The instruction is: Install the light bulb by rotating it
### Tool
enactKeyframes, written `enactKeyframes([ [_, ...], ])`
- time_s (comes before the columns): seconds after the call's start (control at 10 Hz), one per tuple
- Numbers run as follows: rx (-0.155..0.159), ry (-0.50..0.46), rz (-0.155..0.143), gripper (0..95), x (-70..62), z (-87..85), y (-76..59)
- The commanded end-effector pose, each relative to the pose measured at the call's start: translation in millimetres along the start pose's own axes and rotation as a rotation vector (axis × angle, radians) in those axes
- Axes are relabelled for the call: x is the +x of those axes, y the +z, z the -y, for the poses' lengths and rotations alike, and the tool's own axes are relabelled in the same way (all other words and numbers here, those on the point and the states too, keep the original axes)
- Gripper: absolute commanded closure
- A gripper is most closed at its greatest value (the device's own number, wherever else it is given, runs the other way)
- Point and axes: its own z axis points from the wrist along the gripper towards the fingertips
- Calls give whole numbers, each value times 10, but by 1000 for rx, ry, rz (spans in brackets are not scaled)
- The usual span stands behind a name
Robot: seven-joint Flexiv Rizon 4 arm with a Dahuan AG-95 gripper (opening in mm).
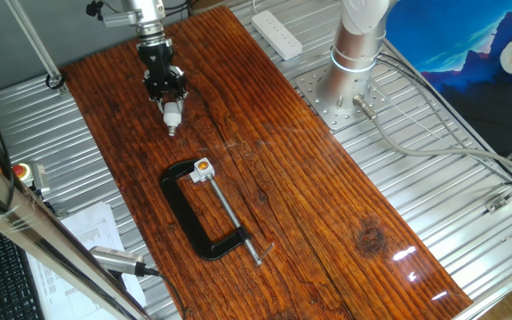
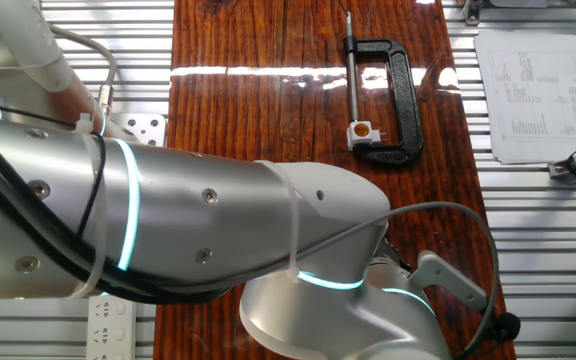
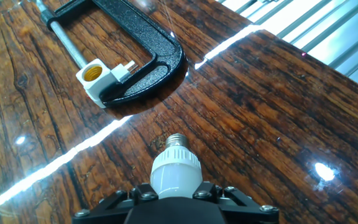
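Inspector A: Status of the gripper (image 1: 169, 100)?

Inspector B: It hangs above the wooden desk (image 1: 327, 204), its 2 fingers (image 3: 114, 202) pinching the light bulb (image 3: 175, 169) by the white dome. The silvery screw base points away from the gripper, down toward the desk surface. In the one fixed view the bulb appears held clear of the wood, not resting on it.

Inspector A: What lies ahead of the gripper?

Inspector B: A black C-clamp (image 3: 138, 59) lies flat on the desk, beyond the bulb's tip. It holds a small white socket block (image 3: 96, 78) with an orange centre between its screw end and its jaw. In the hand view the socket sits ahead and to the left of the bulb's base, well apart from it. Its orange opening faces up.

Inspector A: Anything confirmed from the other fixed view?

Inspector B: The arm (image 2: 168, 220) fills most of that frame and hides the gripper and bulb. The clamp and socket show at the far end of the desk.

Inspector A: Other items?

Inspector B: A white power strip (image 1: 276, 32) lies behind the gripper near the arm's base. Printed papers (image 2: 528, 95) rest off the desk edge.
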Motion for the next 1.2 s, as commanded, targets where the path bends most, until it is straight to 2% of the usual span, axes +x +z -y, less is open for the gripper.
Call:
enactKeyframes([
  [0.1,0,0,0,950,1,3,1],
  [0.5,0,0,0,950,1,3,1],
  [0.6,61,103,-185,950,-759,-188,-294],
  [1.2,59,108,-186,950,-760,-190,-299],
])
